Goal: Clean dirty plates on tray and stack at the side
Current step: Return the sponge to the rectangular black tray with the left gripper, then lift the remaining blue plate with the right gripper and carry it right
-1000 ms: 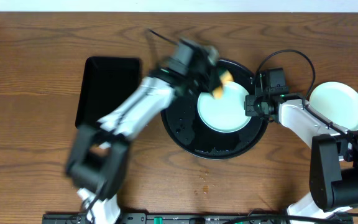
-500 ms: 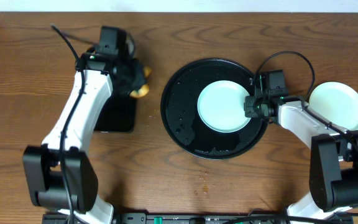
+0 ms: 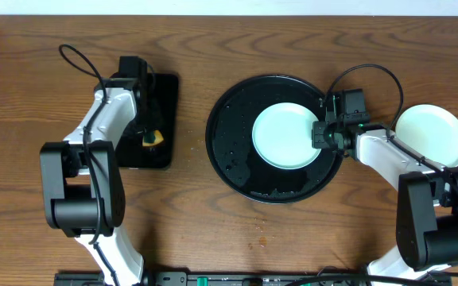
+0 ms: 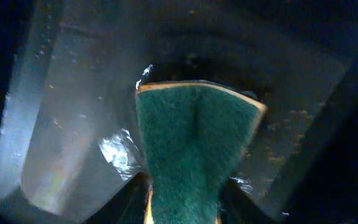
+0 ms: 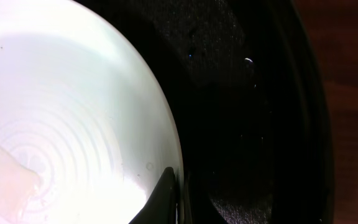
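Note:
A pale blue-white plate (image 3: 285, 137) lies in the round black tray (image 3: 229, 151), right of its middle. My right gripper (image 3: 322, 133) is shut on the plate's right rim; in the right wrist view one finger lies over the rim of the plate (image 5: 61, 112), with the tray (image 5: 247, 124) beside it. My left gripper (image 3: 150, 135) is opening to let go of a green and yellow sponge (image 4: 194, 143) over the rectangular black tray (image 3: 164, 95). A second pale plate (image 3: 429, 135) rests on the table at the far right. No yellow plate shows.
The rectangular tray's floor (image 4: 67, 124) looks wet and glossy. Water drops dot the round tray's left half. Small crumbs lie on the wooden table (image 3: 261, 226) in front of the round tray. Cables loop above both arms.
My left arm has swung from the plate on the round tray to the rectangular tray at the left, carrying the sponge. The right gripper and the plate have not moved.

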Controlling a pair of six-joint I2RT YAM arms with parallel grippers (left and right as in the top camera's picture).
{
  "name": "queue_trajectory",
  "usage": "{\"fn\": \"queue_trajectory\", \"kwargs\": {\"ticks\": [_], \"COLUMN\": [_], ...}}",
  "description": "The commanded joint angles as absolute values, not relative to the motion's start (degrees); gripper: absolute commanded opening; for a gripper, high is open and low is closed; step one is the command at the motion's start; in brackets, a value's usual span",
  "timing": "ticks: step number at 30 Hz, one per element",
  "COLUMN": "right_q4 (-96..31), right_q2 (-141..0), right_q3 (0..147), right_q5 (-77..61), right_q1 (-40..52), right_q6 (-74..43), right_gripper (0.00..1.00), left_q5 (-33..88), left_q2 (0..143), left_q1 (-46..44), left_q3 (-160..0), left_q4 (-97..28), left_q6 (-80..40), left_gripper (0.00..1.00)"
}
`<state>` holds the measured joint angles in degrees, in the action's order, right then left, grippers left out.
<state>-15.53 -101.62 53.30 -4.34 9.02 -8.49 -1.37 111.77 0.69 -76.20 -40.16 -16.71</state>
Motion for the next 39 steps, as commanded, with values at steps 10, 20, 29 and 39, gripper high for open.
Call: {"fn": "queue_trajectory", "kwargs": {"ticks": [10, 20, 29, 39], "right_q4": [-16.80, -12.34, 7.38, 15.70], "right_q2": [-83.83, -71.50, -77.03, -85.19], "right_q3": [55.40, 55.40, 55.40, 55.40], "right_q5": [5.02, 44.10, 69.17, 71.99], "right_q1": [13.69, 32.25, 48.82, 52.18], "right_q6": [3.31, 15.68, 39.99, 42.50], "right_gripper": [0.01, 0.01, 0.01, 0.01], "left_q5": [-2.61, -2.61, -2.61, -2.61], "left_q2": [111.79, 111.79, 111.79, 111.79], "left_q1": [1.06, 1.06, 1.06, 1.06], "left_q3": [-75.94, -75.94, -75.94, -75.94], "left_q4": [-40.18, -40.18, -40.18, -40.18], "left_q6": [-16.56, -16.56, -16.56, -16.56], "left_gripper": [0.79, 0.83, 0.83, 0.84]}}
